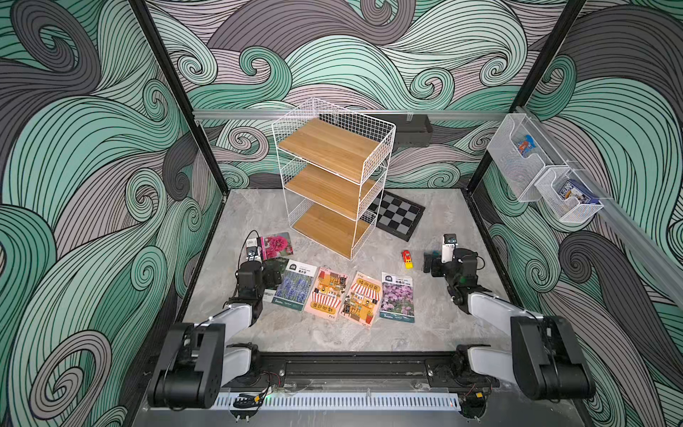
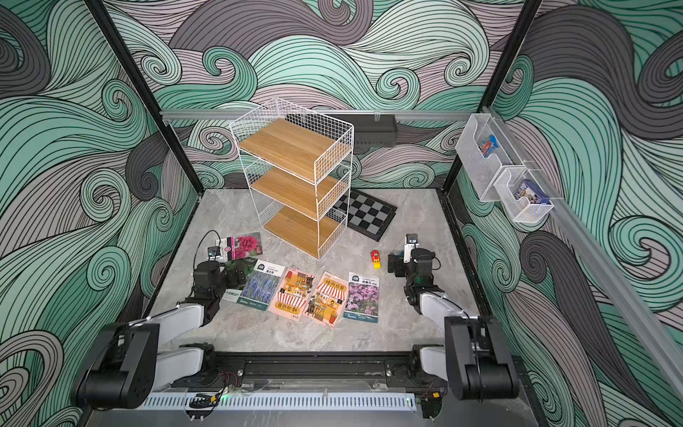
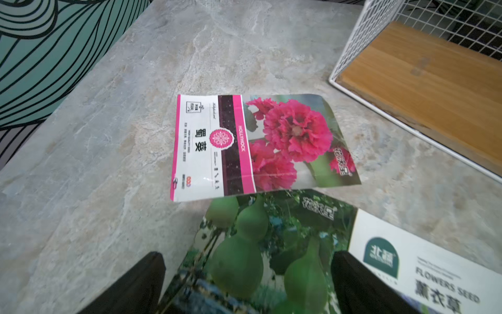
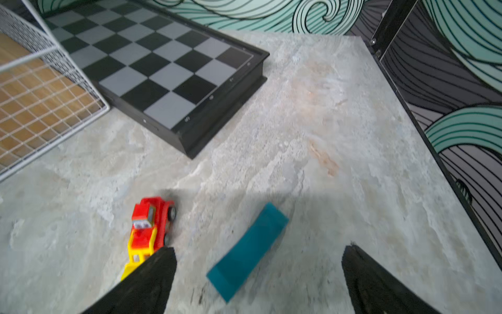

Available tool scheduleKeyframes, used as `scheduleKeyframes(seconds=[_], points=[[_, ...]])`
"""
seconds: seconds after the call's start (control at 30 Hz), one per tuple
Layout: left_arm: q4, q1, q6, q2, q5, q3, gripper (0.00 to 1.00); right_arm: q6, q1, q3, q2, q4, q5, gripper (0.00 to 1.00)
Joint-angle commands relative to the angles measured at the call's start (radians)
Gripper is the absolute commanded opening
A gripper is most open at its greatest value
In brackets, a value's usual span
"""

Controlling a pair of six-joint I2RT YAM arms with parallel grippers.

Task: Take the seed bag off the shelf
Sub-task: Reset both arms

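Observation:
The shelf [image 1: 334,173] [image 2: 295,173] stands at the table's middle back, and all three of its wooden boards are bare. Several seed bags lie flat on the table in front of it. A pink hollyhock bag [image 1: 275,246] [image 3: 260,146] lies nearest the left wall. My left gripper [image 1: 275,275] [image 3: 248,282] is open just above a green gourd bag [image 3: 266,244], which partly overlaps a lavender bag [image 1: 295,286]. My right gripper [image 1: 430,260] [image 4: 258,280] is open over a small teal block [image 4: 248,251] and holds nothing.
A red and yellow toy car [image 1: 407,258] [image 4: 152,225] sits left of the right gripper. A chessboard [image 1: 401,216] [image 4: 163,68] lies behind the shelf's right side. Two white mesh bins [image 1: 517,159] hang on the right wall, and a black box [image 1: 410,129] hangs at the back.

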Motion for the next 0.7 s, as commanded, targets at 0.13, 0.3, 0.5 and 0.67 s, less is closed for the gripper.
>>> scheduleKeyframes(seconds=[0.13, 0.3, 0.5, 0.67], points=[[0.41, 0.102, -0.026, 0.228, 0.217, 0.086, 0.99, 0.007, -0.012, 0.054, 0.053, 0.105, -0.068, 0.99], [0.236, 0.103, 0.015, 0.26, 0.308, 0.179, 0.99, 0.014, -0.023, 0.028, 0.055, 0.173, -0.071, 0.99], [0.434, 0.072, 0.065, 0.294, 0.308, 0.108, 0.99, 0.034, -0.036, -0.049, 0.262, 0.566, -0.121, 0.99], [0.285, 0.05, 0.089, 0.292, 0.273, 0.183, 0.99, 0.02, -0.011, -0.028, 0.262, 0.523, -0.059, 0.99]])
